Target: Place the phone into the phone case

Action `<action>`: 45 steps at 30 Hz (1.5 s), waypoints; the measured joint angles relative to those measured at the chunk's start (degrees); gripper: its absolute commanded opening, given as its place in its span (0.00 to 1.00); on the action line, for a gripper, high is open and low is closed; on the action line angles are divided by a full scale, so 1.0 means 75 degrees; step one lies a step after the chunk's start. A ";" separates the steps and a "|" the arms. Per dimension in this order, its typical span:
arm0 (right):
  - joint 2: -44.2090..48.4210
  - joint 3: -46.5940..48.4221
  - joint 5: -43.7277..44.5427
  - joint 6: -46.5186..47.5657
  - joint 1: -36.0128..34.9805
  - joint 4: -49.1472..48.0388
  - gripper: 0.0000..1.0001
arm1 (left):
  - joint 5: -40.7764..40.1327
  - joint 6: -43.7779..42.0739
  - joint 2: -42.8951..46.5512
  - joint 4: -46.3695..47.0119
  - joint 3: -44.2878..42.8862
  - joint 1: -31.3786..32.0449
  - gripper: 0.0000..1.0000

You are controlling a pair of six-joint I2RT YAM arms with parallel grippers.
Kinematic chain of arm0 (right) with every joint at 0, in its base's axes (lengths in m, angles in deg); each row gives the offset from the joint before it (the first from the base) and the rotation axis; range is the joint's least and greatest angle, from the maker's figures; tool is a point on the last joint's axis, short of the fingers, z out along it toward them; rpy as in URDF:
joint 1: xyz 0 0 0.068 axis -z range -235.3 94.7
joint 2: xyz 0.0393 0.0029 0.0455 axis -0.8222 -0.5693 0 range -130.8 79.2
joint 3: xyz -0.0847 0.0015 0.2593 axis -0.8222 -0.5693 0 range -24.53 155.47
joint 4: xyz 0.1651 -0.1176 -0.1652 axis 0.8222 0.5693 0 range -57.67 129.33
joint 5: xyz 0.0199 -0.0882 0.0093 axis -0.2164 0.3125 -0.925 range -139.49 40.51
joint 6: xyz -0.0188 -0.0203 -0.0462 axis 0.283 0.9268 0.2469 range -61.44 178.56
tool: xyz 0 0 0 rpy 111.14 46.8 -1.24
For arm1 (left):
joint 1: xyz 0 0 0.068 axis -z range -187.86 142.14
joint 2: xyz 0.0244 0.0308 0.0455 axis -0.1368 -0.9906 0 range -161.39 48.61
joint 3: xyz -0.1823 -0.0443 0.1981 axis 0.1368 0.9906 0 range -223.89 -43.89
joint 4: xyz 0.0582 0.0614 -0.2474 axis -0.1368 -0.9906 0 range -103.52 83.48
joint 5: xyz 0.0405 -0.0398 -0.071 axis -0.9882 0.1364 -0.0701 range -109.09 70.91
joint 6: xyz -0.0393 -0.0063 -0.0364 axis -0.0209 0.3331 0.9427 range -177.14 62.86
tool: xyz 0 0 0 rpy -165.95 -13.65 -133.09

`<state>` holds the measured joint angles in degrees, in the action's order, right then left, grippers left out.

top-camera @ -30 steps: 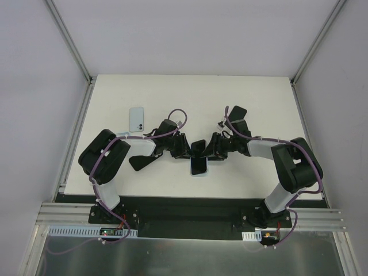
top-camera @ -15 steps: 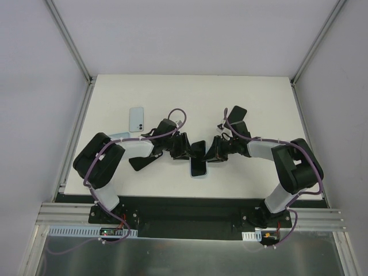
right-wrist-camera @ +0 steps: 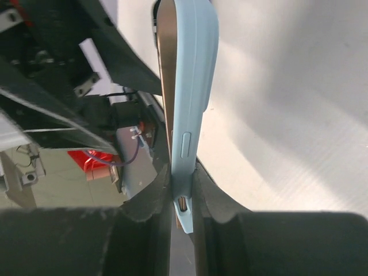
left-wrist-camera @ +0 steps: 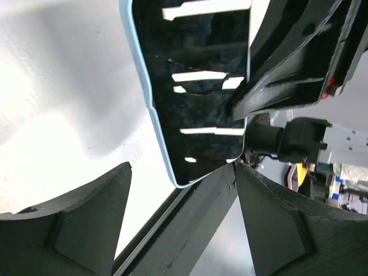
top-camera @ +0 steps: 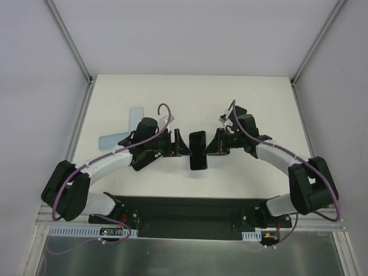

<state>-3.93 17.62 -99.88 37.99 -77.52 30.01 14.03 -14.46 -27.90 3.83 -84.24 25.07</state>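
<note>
We are viewing table [top-camera: 259,103], both arms meeting at its middle.
- Phone [top-camera: 198,150] held screen-up between claws.
- Right gripper [top-camera: 211,144] clenching phone's right long edge.
- Left gripper [top-camera: 183,145] gaping, phone corner between fingers, apparently untouched.
- Pale blue shell [right-wrist-camera: 195,69] wrapping phone's rim. We are judging phone likely seated in case, final pressing perhaps left.
- Upper pale blue piece [top-camera: 136,117] and lower pale blue piece [top-camera: 113,141] lying close together to the left, purpose unclear.
- Phone lifted off table.
</note>
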 measured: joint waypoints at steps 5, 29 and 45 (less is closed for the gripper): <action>0.0697 0.0009 -0.0539 -0.0358 -0.0012 -0.0364 0.09 | 0.0682 -0.0224 0.0236 0.0280 0.0152 -0.0003 0.72; 0.1958 -0.0589 -0.1390 -0.1582 -0.0230 -0.2119 0.48 | 0.2151 0.2063 0.0466 0.4590 0.1221 0.0003 0.00; 0.2480 -0.1291 -0.1489 -0.1923 -0.0568 -0.2935 0.30 | 0.2192 0.3142 0.0274 0.5619 0.1157 -0.0254 0.00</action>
<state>14.67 7.94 -111.05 23.56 -81.78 8.00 30.47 9.10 -25.85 45.97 -75.57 23.16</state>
